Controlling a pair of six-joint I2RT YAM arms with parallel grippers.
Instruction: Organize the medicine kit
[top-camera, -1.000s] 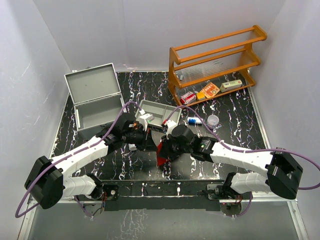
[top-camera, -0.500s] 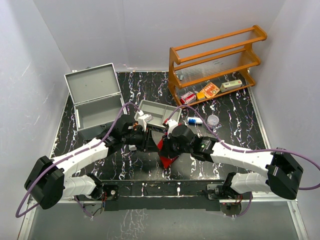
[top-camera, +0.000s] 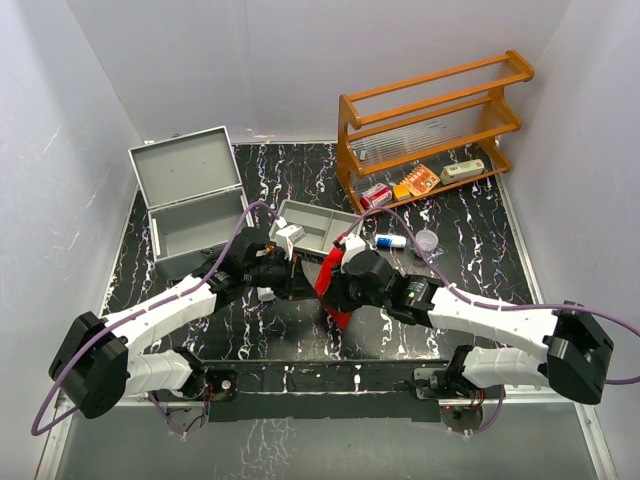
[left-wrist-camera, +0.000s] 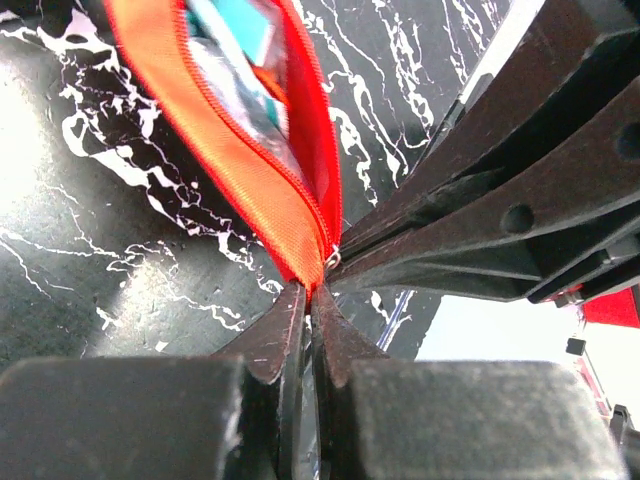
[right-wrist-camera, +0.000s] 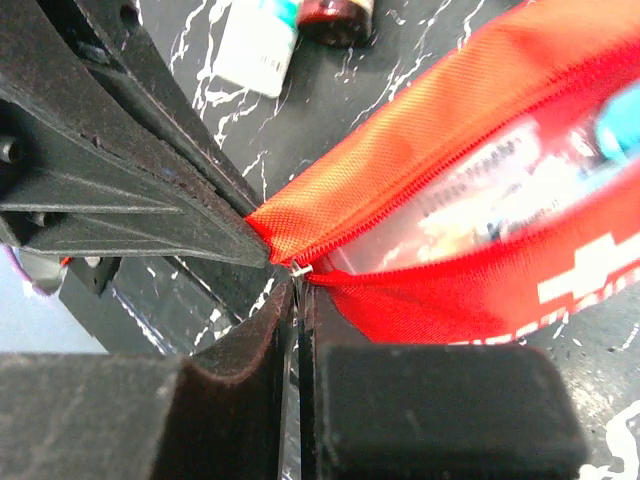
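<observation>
While medicine kit (top-camera: 186, 170) is boxy, pouch (right-wrist-camera: 400, 140) tapers.

The left arm (top-camera: 165, 305) and right arm (top-camera: 490, 318) stretch inward, wrists almost meeting, both pairs of jaws pinched shut.

We count one metal case (top-camera: 185, 165), one grey tray (top-camera: 322, 224), one wooden rack (top-camera: 346, 135) and one red pouch (top-camera: 332, 268). On the rack's bottom shelf we make out four packs: one red-and-white box (top-camera: 375, 194), one small yellow box, one orange packet (top-camera: 421, 180) and one pale box (top-camera: 462, 171). On the table we count one blue-capped tube (top-camera: 390, 241) and one round clear cup (top-camera: 427, 240). There are two arms, the left arm (top-camera: 165, 305) and the right arm (top-camera: 490, 318).
</observation>
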